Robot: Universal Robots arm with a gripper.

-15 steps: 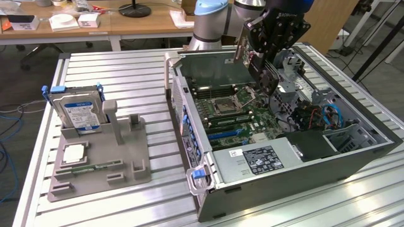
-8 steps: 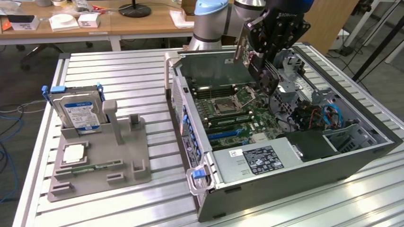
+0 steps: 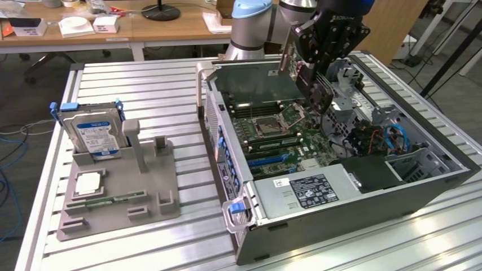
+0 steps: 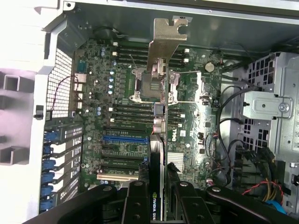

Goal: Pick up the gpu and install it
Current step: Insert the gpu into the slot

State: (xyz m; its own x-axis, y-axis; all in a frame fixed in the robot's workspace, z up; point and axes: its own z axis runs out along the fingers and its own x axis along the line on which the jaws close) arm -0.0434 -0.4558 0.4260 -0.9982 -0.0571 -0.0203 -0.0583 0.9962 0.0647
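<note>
Hand (image 4: 158,189) grips the gpu (image 4: 160,140), card held edge-on above the motherboard (image 4: 121,116) inside the open computer case (image 3: 362,197), not yet seated. Best done by lining the card up with the blue expansion slot (image 4: 125,138), bracket toward the rear wall, lowering straight without tilt.

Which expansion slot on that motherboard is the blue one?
The blue slot, second from the memory slots, after a black one; the other black slots follow it, and the cream slot comes last.

gpu (image 4: 159,114): dark card, silver bracket, edge-on, held above motherboard (image 4: 122,140).
</note>
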